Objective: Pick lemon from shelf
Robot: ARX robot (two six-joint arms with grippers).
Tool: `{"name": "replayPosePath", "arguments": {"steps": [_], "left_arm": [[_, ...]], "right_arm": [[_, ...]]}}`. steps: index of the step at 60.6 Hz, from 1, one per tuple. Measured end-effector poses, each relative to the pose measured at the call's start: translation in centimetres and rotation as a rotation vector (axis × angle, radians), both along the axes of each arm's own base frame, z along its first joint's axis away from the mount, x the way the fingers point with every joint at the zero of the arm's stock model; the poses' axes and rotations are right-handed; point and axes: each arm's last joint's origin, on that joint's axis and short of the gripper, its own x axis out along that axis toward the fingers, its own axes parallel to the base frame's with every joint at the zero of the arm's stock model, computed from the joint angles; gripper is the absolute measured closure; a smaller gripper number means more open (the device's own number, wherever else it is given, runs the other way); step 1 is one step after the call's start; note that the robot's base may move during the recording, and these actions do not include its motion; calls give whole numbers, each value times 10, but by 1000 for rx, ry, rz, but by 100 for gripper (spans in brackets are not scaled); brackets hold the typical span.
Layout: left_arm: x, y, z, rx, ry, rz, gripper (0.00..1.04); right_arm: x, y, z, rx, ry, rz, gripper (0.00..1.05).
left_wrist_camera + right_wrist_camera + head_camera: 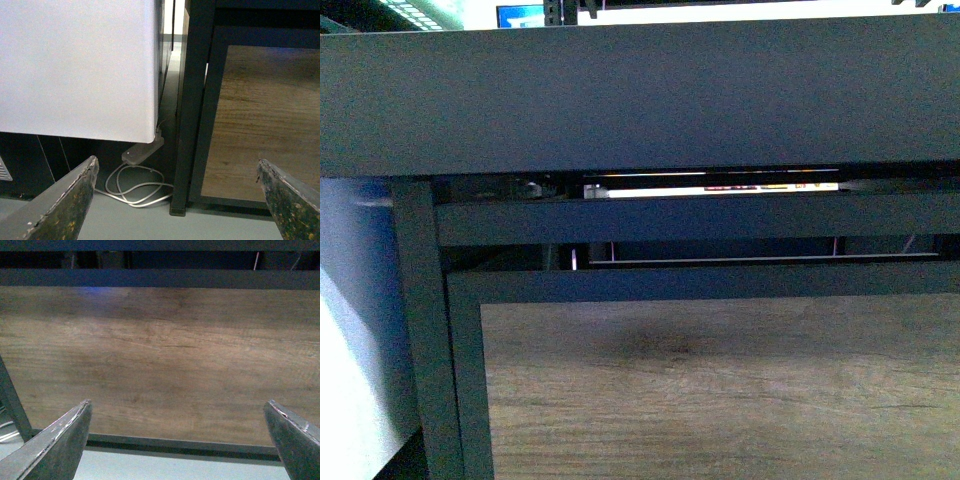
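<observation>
Plainly, the task has barely begun. The shelf (640, 95) fills the front view: a broad dark tray edge runs across the top, with black rails beneath it and an upright post (420, 330) on the left. Below the rails, a wood-grain panel (720, 390) set into the frame takes up the lower part of the view, and it also fills most of the right wrist view. In the left wrist view a large white cabinet (75, 65) stands just beside the shelf's post, with a narrow gap between them.

The lemon does not appear in any of the three views. The cameras look at the lower part of the shelf from low down, and the tray tops are hidden, so where the fruit lies cannot be told from here.

Both tools are low, near the floor. The left tool (176, 160) is spread wide and holds nothing, and it faces the gap between the cabinet and the post. The right tool (178, 402) is likewise spread wide and empty, facing the wood panel. A white cable (135, 190) lies looped on the floor by the post, running from a small white adapter (142, 150).

Nothing is done yet. What is left, by my judgement, is raising the arms to tray height, finding the lemon, closing on it and lifting it clear.
</observation>
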Motion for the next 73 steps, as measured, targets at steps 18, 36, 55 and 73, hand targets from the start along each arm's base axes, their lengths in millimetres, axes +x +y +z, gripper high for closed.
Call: {"name": "replayPosePath", "arguments": {"steps": [18, 36, 55, 73], "left_arm": [[0, 0, 0, 0, 0, 0, 8], [0, 0, 0, 0, 0, 0, 8], [0, 0, 0, 0, 0, 0, 8], [0, 0, 0, 0, 0, 0, 8]], "right_arm": [[0, 0, 0, 0, 0, 0, 2], [0, 0, 0, 0, 0, 0, 2], [0, 0, 0, 0, 0, -1, 2], [0, 0, 0, 0, 0, -1, 2]]}}
